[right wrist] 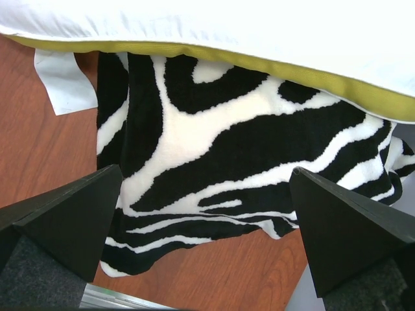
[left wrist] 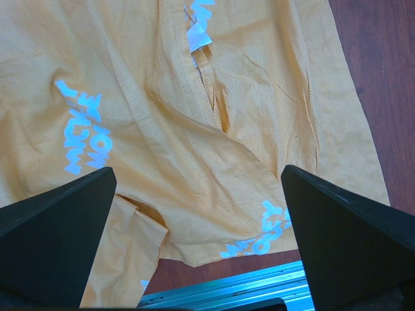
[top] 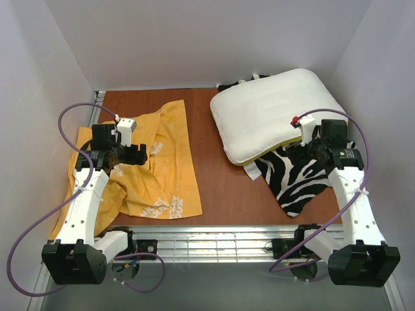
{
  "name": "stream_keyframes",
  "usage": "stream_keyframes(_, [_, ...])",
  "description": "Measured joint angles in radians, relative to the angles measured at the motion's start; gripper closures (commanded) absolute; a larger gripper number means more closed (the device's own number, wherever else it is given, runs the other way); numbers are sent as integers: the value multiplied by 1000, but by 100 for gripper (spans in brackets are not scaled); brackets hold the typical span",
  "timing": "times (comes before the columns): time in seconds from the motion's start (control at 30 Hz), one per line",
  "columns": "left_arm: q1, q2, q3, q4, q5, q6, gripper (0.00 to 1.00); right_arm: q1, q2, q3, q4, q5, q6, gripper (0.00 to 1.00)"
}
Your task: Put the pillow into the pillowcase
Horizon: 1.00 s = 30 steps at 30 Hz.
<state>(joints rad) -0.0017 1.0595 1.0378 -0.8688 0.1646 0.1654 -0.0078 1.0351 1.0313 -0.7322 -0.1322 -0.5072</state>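
Table: red-brown wood top [top: 209,175], white walls on three sides, ribbed metal rail [top: 214,238] along the near edge.
Left half: orange-yellow pillowcase [top: 165,162], spread out but rumpled, white prints facing up, near-left corner bunched.
Right half: black-and-white zebra cloth [top: 295,181], near corner pointing toward the rail.
On the cloth: white pillow [top: 269,113], yellow-green band on its near side, covering the cloth's far part.
Middle: bare strip of wood; small white tag [top: 251,171] lying flat just beside the cloth.
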Motion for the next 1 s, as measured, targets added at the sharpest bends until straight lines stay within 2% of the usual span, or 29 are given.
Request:
stream_keyframes(0.23, [0,42,21,-23,21,-23,2,31,77,40,3,37,9,1])
stream_keyframes(0.4, [0,90,40,-22,19,-40,2,124,152,108,16,70,28,2])
stream_keyframes(0.5, [-1,135,56,-21,0,-57,2,220,216,171,35,116,42,1])
stream_keyframes(0.7, [-52,294,88,34,-113,-71,2,310,322,235,80,141,90,1])
stream_keyframes(0.87, [-119,465,106,87,-228,-82,12,312,341,235,82,145,124,1])
stream_keyframes(1.0, [-167,571,106,125,-328,-82,15,314,341,225,86,147,137,2])
